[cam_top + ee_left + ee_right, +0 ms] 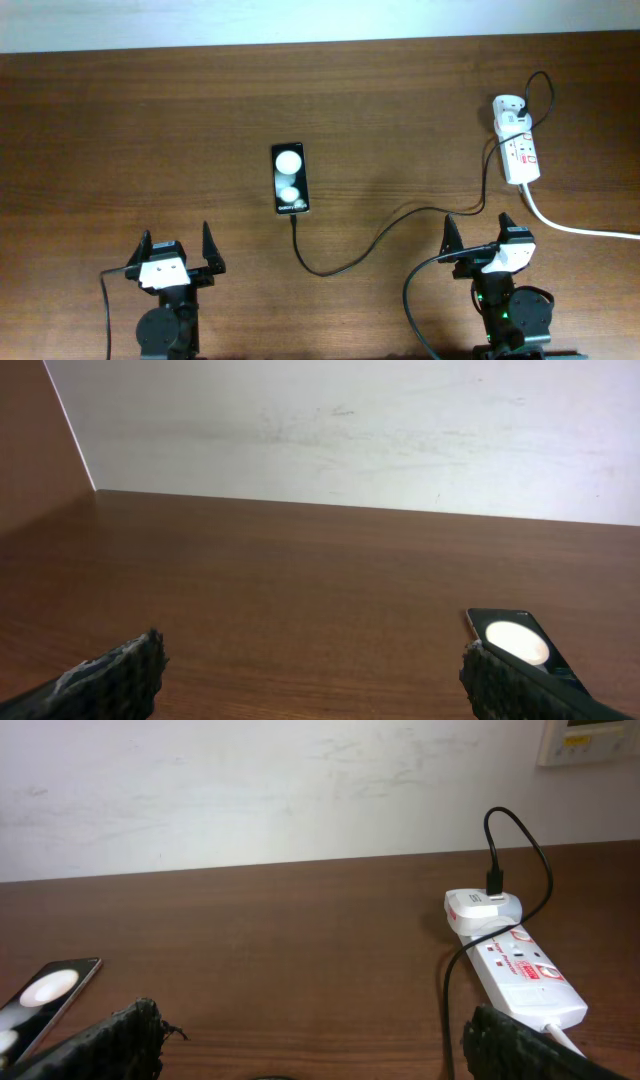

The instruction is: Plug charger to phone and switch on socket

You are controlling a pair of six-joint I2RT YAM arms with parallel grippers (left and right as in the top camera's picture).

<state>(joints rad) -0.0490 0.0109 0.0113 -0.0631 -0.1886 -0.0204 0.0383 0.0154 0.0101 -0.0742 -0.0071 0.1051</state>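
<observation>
The black phone (290,178) lies flat mid-table, its screen showing two white round reflections; it also shows in the left wrist view (520,645) and the right wrist view (45,995). The thin black charger cable (370,245) runs from the white adapter (508,108) on the socket strip (520,150) to the phone's near end, its tip (293,219) touching that end. The socket also shows in the right wrist view (520,970). My left gripper (178,252) is open and empty, near the front edge. My right gripper (480,238) is open and empty, in front of the socket.
A thick white cord (580,228) leaves the socket toward the right edge. A white wall (350,430) rises behind the table's far edge. My arms' own black wires hang at the front.
</observation>
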